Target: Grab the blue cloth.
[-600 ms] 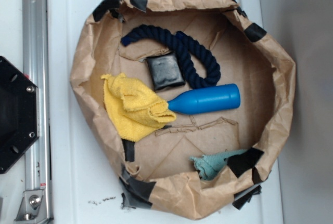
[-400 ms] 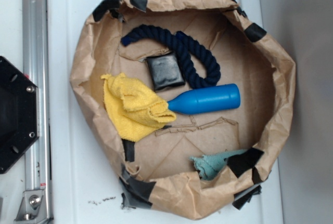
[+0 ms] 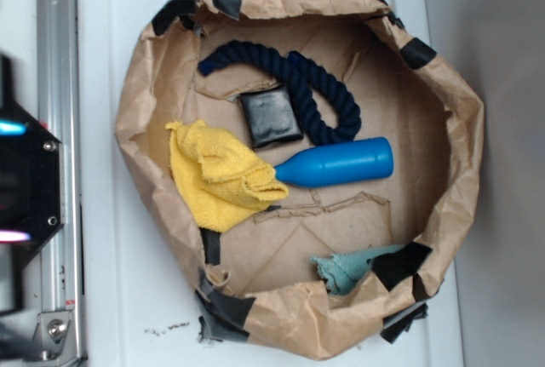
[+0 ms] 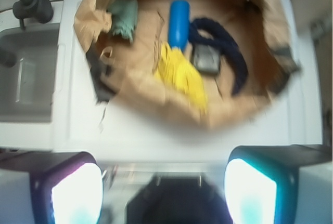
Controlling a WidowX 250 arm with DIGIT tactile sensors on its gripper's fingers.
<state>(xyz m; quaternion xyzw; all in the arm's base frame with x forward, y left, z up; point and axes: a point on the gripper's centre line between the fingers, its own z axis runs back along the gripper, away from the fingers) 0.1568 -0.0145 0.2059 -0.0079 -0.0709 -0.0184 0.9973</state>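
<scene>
**Arm coming into view, cloth untouched**

Your gripper [image 4: 164, 182] is now blurring in at the left edge, absent a moment ago; fingers spread wide, holding nothing. The blue cloth [image 3: 343, 269] is lying against the paper bowl's [image 3: 298, 324] near wall, well apart

Two cloths [image 3: 220, 175]; one bottle [image 3: 341, 163]; one rope [image 3: 298, 82]; one black pad [image 3: 270, 116].

Over at the left edge, the gripper now looks blurred over the black arm base [image 3: 25, 197], with a blue glow near its top and a pinkish glow lower down that were not there a moment ago; it has begun to move.
</scene>
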